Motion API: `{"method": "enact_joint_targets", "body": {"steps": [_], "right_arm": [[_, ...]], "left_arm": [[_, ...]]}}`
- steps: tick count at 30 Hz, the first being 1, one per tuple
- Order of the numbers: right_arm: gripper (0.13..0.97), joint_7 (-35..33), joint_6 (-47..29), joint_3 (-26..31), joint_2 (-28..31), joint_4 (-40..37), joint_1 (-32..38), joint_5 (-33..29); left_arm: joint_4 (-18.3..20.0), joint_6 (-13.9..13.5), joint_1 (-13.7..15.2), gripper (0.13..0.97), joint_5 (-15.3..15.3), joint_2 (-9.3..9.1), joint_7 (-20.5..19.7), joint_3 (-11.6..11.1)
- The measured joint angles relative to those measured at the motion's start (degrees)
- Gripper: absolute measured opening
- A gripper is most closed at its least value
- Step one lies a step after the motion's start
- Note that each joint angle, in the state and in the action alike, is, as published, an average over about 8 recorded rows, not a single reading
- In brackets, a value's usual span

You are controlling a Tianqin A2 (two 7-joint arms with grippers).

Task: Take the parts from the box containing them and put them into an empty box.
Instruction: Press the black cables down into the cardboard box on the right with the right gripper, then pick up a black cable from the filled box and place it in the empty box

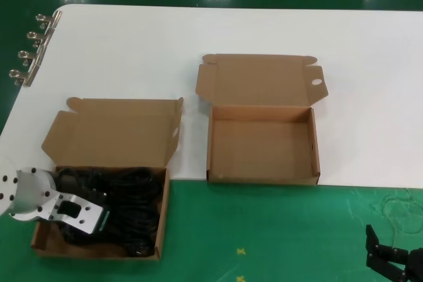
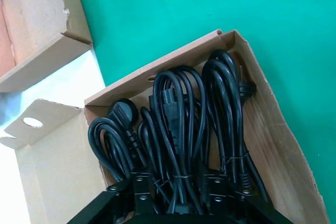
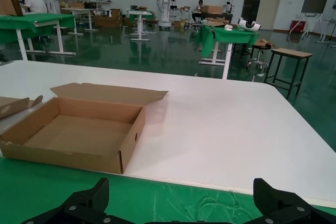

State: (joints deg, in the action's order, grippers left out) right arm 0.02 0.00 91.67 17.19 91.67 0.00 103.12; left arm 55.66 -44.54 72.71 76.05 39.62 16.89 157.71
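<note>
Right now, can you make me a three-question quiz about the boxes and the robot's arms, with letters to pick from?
1. Where is the left gripper?
A. Over the box full of cables
B. Over the empty box
C. By the metal clips

2. What colour are the cables?
A. White
B. Black
C. Red

3. What is inside the box with the round hole in its flap?
A. Cables
B. Clips
C. Nothing

Answers:
1. A: in the head view it sits low over the cable box, and its wrist camera looks straight down at the coils.
2. B: every cable and plug in the box is black.
3. C: its brown floor is bare in the head view and the right wrist view. The right gripper waits open over the green mat, off to the side.
</note>
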Motion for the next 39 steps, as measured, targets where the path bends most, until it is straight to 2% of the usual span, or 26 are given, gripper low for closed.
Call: {"method": "enact_joint_targets", "body": {"steps": [7, 16, 20, 27, 32, 36, 39], "right_arm": [[0.966, 0.00, 0.00, 0.00, 0.00, 0.00, 0.00, 0.00], [0.966, 0.00, 0.00, 0.00, 0.00, 0.00, 0.00, 0.00], [0.966, 0.00, 0.00, 0.00, 0.00, 0.00, 0.00, 0.00], [0.966, 0.01, 0.00, 0.00, 0.00, 0.00, 0.00, 0.00], [0.966, 0.01, 0.00, 0.00, 0.00, 0.00, 0.00, -0.01], [0.966, 0.01, 0.00, 0.00, 0.00, 0.00, 0.00, -0.01], [0.966, 0.01, 0.00, 0.00, 0.00, 0.00, 0.00, -0.01]], "left_arm": [[-0.63, 0.19, -0.33, 0.315, 0.36, -0.20, 0.95, 0.00], [-1.29, 0.34, -0.22, 0.211, 0.91, -0.14, 2.06, 0.00], [-0.47, 0.25, -0.02, 0.210, 0.85, 0.46, 2.01, 0.00], [4.21, -0.38, 1.69, 0.208, 0.66, 2.50, -0.18, 0.00], [9.07, -0.50, 3.14, 0.207, -0.06, 3.50, -3.73, -0.01], [13.01, -0.25, 4.04, 0.207, -1.73, 2.92, -7.83, -0.01], [15.16, 0.08, 4.59, 0.207, -3.65, 1.04, -11.25, -0.02]]}}
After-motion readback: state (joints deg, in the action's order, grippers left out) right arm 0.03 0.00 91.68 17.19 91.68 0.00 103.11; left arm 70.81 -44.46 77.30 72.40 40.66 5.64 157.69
